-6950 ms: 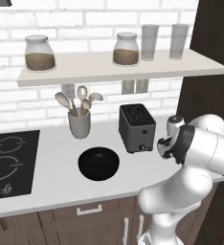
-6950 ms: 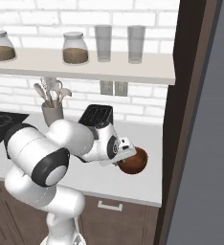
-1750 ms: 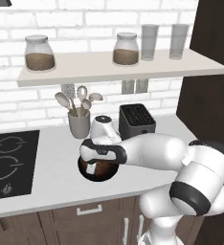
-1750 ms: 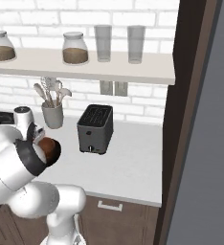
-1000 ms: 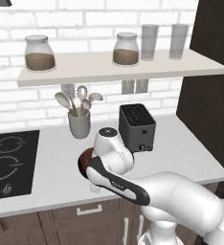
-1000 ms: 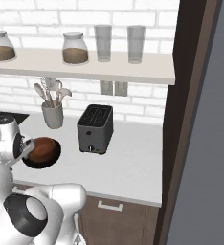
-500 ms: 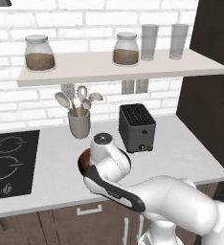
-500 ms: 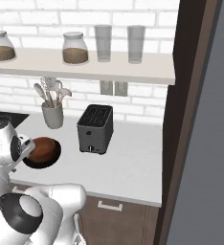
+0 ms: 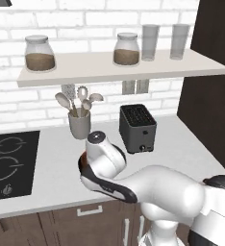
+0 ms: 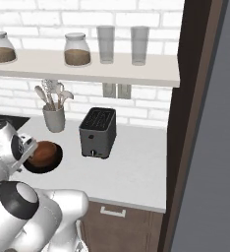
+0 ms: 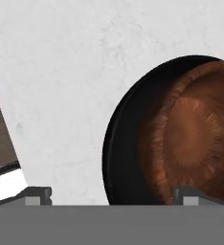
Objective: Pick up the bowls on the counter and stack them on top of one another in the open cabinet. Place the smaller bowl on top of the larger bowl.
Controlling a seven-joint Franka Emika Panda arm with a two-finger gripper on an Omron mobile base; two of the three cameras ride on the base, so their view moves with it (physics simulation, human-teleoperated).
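We see the smaller bowl [image 10: 42, 152], reddish-brown, sitting inside the larger bowl [image 10: 55, 158], the glossy black one, on the counter [image 10: 131, 162], at about nine o'clock from the toaster [image 10: 98, 132] and at about six o'clock from the grey utensil cup [image 10: 53, 118]. In the hand view the brown bowl [image 11: 190, 143] lies within the black rim [image 11: 115, 148] at about three o'clock, on the pale counter [image 11: 61, 86]. Our fingers [image 11: 37, 195] stand wide apart, holding nothing; one tip is over bare counter, the other over the brown bowl, and whether it touches the bowl we cannot tell. Seven seconds ago the black bowl lay empty on the counter and we carried the brown bowl at the counter's far right; about two seconds ago we had it over the black bowl, and a second ago it was already inside. Since half a second ago the bowls have not shifted, and our hand [image 9: 99, 156] remains low beside them, hiding most of the stack in the left base view.
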